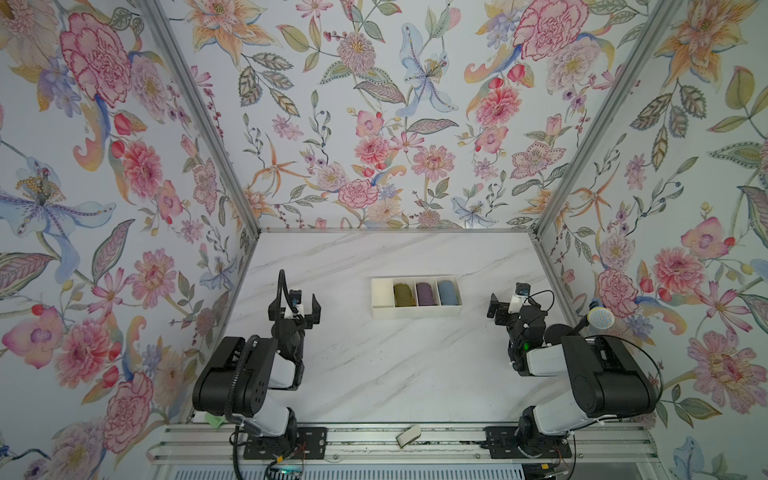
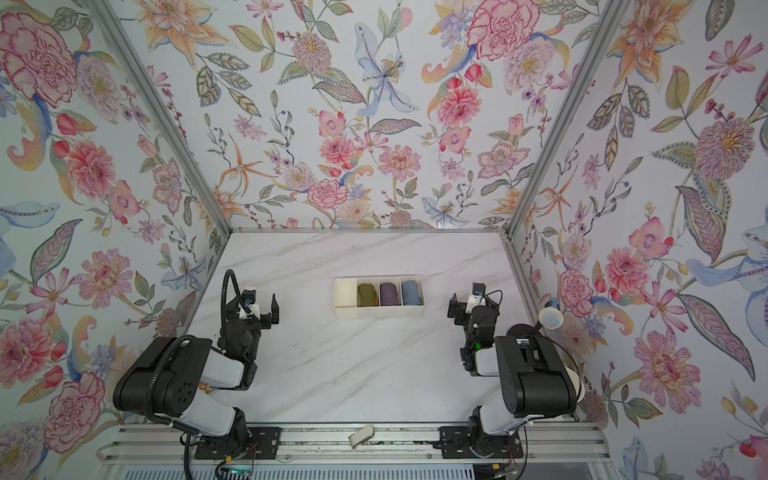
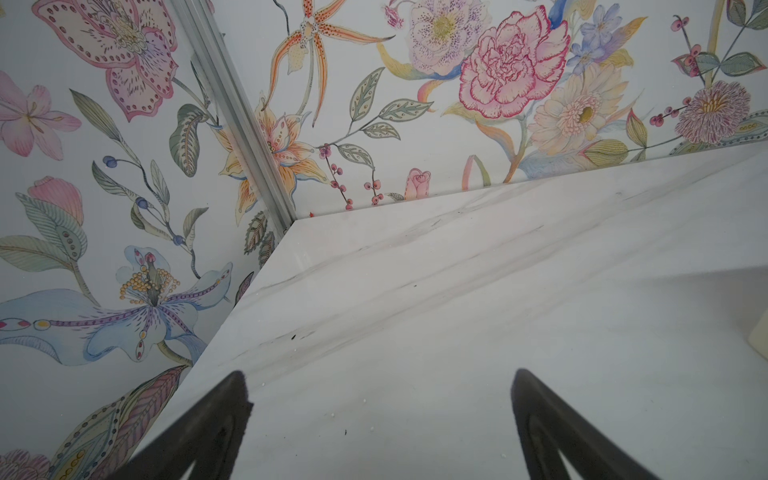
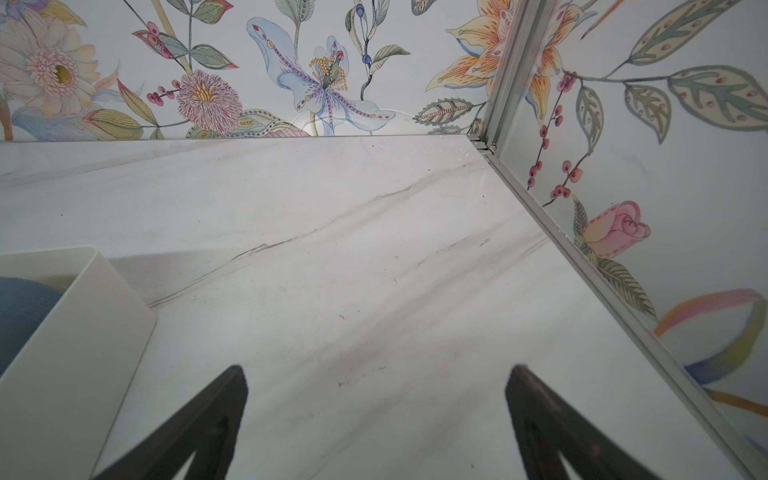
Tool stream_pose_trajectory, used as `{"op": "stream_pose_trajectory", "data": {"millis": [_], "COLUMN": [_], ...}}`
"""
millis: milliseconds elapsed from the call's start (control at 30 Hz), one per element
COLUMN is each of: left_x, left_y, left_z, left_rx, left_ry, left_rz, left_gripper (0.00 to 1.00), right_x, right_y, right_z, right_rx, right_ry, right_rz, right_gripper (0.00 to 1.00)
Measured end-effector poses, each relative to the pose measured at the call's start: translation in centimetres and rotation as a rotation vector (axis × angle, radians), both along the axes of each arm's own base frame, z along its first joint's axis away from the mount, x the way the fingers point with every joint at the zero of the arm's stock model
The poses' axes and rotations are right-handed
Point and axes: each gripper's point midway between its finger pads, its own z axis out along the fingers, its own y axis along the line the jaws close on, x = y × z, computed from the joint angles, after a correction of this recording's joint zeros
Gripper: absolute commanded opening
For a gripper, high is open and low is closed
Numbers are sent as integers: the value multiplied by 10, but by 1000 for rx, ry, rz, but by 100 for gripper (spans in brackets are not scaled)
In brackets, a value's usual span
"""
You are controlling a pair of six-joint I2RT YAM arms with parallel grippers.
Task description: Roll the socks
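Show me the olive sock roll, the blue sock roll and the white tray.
olive sock roll (image 1: 404,294), in a top view, middle of its rounded top.
blue sock roll (image 1: 447,292), in a top view, middle of its rounded top.
white tray (image 1: 415,312), in a top view, its near wall.

Left hand, right hand: jaws wide.

The socks look olive, purple and blue, the tray is cream, and the table is white with grey veins.

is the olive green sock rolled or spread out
Rolled: the olive sock sits as a compact bundle inside the tray, second compartment from the left.
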Motion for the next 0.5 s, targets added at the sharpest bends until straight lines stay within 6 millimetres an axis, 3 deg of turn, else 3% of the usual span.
{"op": "stream_pose_trajectory", "data": {"millis": [500], "left_x": [7], "left_y": [0], "left_z": [8], "left_rx": [2], "left_ry": [-19], "left_rz": [0], "left_gripper": [99], "right_x": [0], "right_y": [0], "right_z": [0], "right_rx": [0], "right_ry": [0], "right_rz": [0], "right_gripper": [99]}}
